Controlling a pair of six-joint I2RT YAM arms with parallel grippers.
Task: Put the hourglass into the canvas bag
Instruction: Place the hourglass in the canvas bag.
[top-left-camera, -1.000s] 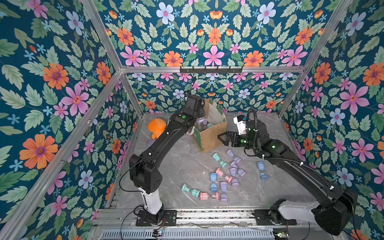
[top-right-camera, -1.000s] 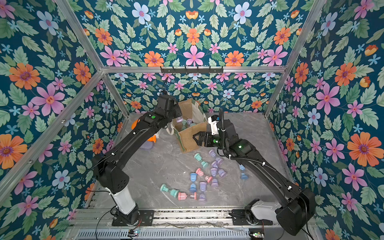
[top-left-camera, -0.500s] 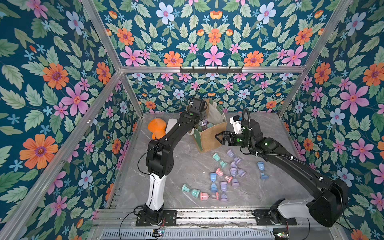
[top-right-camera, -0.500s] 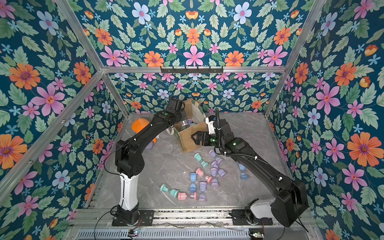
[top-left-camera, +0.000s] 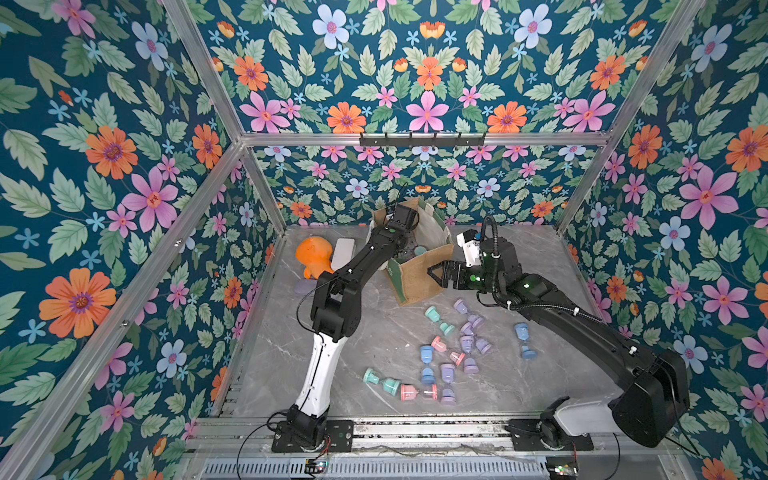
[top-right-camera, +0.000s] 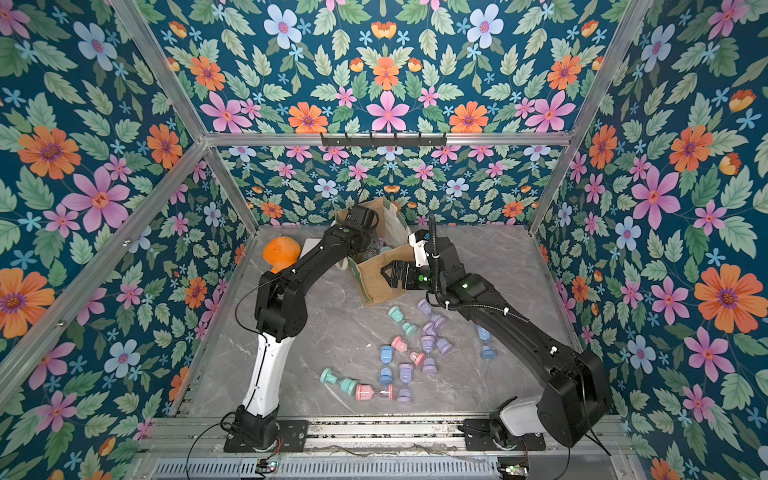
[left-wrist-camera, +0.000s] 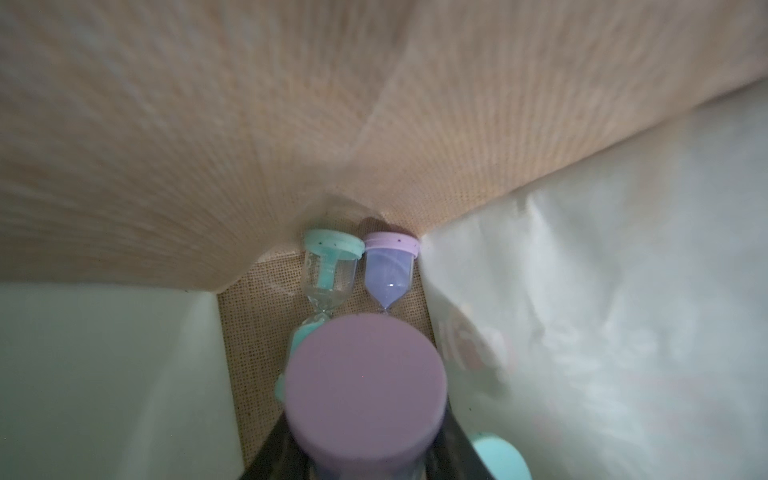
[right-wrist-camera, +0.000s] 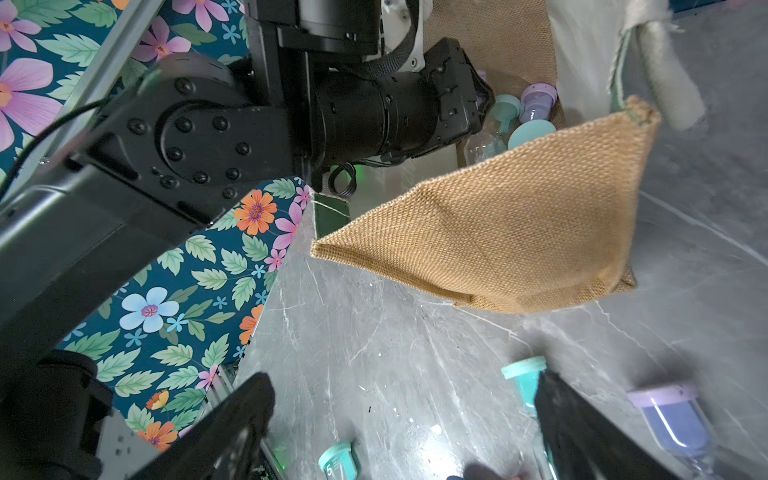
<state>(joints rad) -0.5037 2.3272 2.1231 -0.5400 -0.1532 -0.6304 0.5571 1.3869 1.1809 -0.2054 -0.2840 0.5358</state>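
Floral walls (top-left-camera: 124, 187) close in a grey marble bench (top-left-camera: 374, 332). The bag (top-left-camera: 419, 276) stands at the back middle of the bench with its mouth open upward, and it shows in both top views (top-right-camera: 378, 282).

The left arm reaches down into the bag, so the top views hide its tip. In the left wrist view the left gripper (left-wrist-camera: 365, 453) is closed on the hourglass (left-wrist-camera: 365, 382), a purple one whose round cap fills the lower middle of the view, with a dark finger (left-wrist-camera: 270, 457) at each side. The hourglass is inside the bag, between the woven tan wall (left-wrist-camera: 208, 124) and the pale lining (left-wrist-camera: 602, 291). I cannot tell whether it touches the bag floor. Beyond it a teal hourglass (left-wrist-camera: 330, 270) and a lilac hourglass (left-wrist-camera: 390, 270) lie side by side, touching, in the bag's far corner.

The right gripper (top-left-camera: 434, 274) hangs near the bag's tan front panel. Its jaws are spread wide and hold nothing, and the right wrist view (right-wrist-camera: 403, 380) shows only bench between them.

Loose hourglasses (top-left-camera: 457, 353) in teal, pink, blue and purple lie scattered on the bench in front of the bag. A blue hourglass (top-left-camera: 524, 340) lies apart on their right. An orange toy (top-left-camera: 313, 257) sits at the back left.
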